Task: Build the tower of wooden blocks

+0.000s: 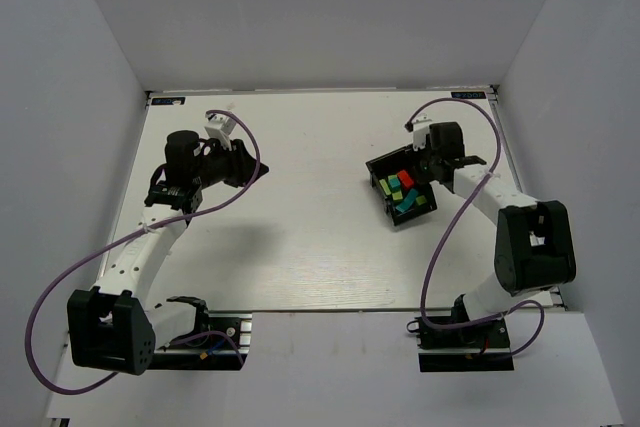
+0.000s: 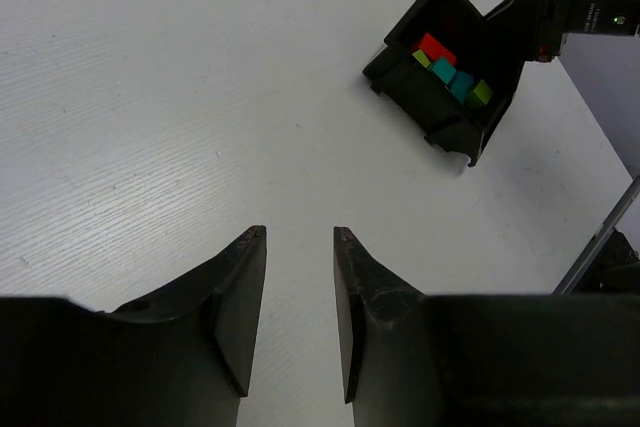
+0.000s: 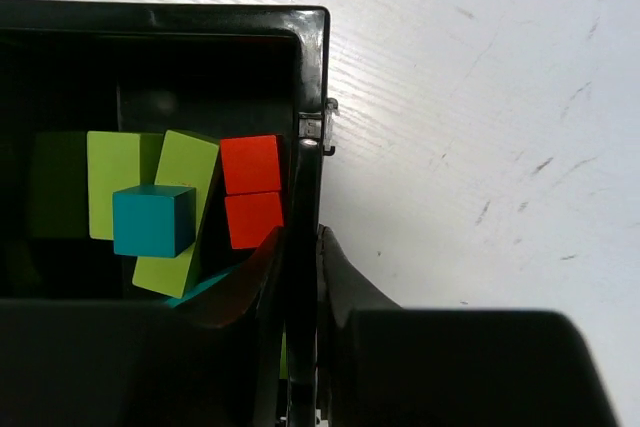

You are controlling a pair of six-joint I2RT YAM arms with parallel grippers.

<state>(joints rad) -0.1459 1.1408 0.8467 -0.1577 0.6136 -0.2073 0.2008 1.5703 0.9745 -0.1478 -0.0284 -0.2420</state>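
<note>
The wooden blocks lie jumbled inside a black bin [image 1: 379, 166] at the right of the table. In the right wrist view a teal cube [image 3: 152, 220] rests on two lime-green bars [image 3: 186, 162], with a red cube [image 3: 250, 164] and an orange-red cube [image 3: 253, 219] beside the bin's wall [image 3: 308, 67]. My right gripper [image 3: 300, 237] is shut on that wall, one finger inside the bin and one outside. My left gripper [image 2: 300, 234] is open and empty above bare table at the left [image 1: 255, 172], far from the bin [image 2: 430, 107].
White walls enclose the table on the left, back and right. The right arm [image 1: 495, 202] runs from the bin to its base at the near right. The left arm's purple cable [image 1: 225, 197] loops beside it.
</note>
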